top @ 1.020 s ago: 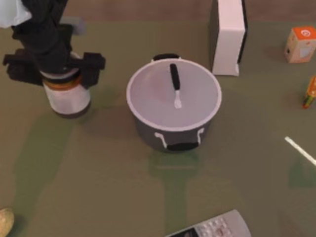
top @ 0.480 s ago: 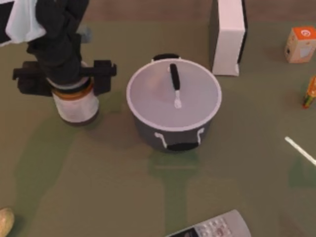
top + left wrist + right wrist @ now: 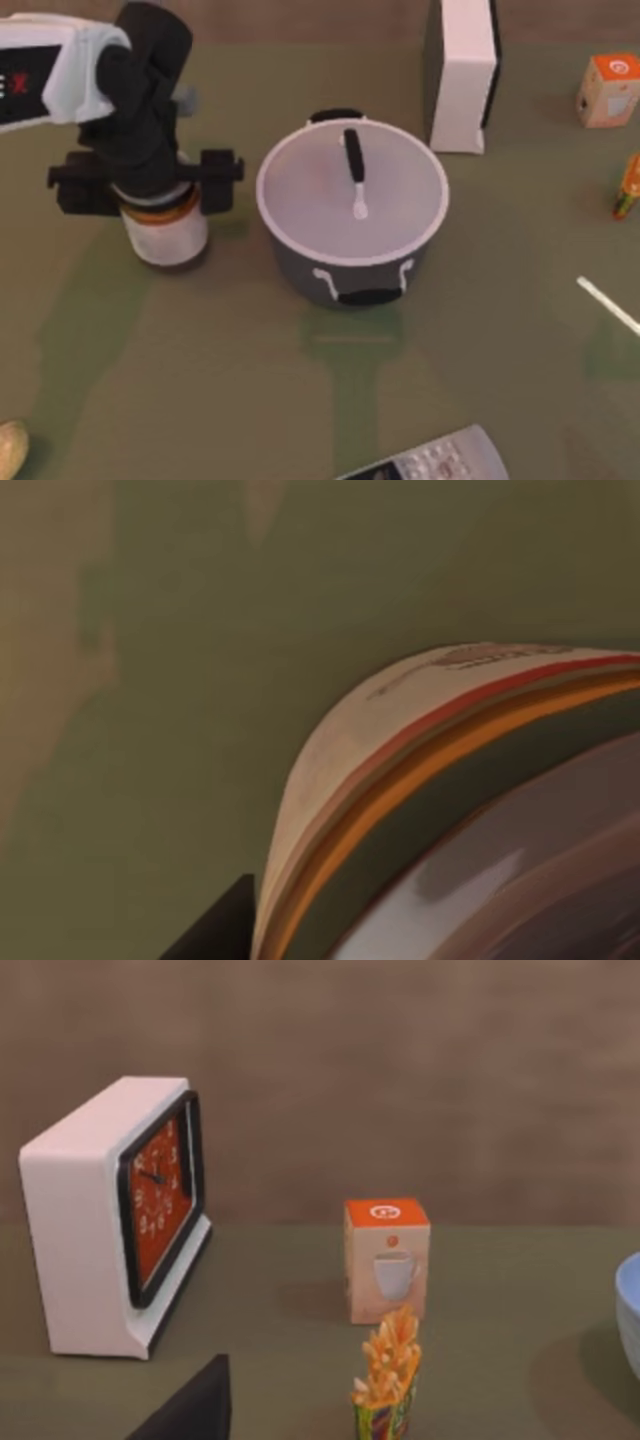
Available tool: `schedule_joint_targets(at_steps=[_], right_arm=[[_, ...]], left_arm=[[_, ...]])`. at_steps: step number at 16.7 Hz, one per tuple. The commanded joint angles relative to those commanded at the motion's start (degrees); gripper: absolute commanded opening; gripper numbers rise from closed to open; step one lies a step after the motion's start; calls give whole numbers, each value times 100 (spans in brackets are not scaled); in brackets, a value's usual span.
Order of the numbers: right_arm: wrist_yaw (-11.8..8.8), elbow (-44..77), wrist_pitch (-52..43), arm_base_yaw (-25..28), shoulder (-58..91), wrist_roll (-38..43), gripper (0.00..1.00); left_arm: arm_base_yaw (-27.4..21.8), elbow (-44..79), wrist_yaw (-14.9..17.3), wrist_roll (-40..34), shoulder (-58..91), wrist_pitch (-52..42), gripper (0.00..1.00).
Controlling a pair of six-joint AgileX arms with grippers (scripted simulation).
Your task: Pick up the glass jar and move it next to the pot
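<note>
Olive-green table (image 3: pixel 200 400) — carrying the grey pot (image 3: pixel 352 210) at its middle, a white clock (image 3: pixel 462 72) just behind it, a small orange box (image 3: pixel 608 90) at far right. Below that, a fries packet (image 3: pixel 628 188) and a thin white stick (image 3: pixel 608 304) — plus a remote (image 3: pixel 430 460) at the near edge, a yellowish lump (image 3: pixel 10 448) near left.

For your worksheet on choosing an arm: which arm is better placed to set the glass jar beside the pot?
Left. Its claw already grips the glass jar, just left of the pot. The right arm is out of the top view.
</note>
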Motion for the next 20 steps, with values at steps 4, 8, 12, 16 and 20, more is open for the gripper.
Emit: schedule_joint_targets(at_steps=[4, 8, 12, 16, 20], right_arm=[[0, 0, 0, 0, 0, 0, 100], [0, 0, 0, 0, 0, 0, 100], [0, 0, 0, 0, 0, 0, 100], [0, 0, 0, 0, 0, 0, 100], [0, 0, 0, 0, 0, 0, 100]], left_arm=[[0, -15, 0, 1, 17, 26, 0], [0, -15, 0, 1, 17, 26, 30], [0, -15, 0, 1, 17, 26, 60], [0, -15, 0, 1, 17, 26, 90], [0, -15, 0, 1, 17, 26, 100]])
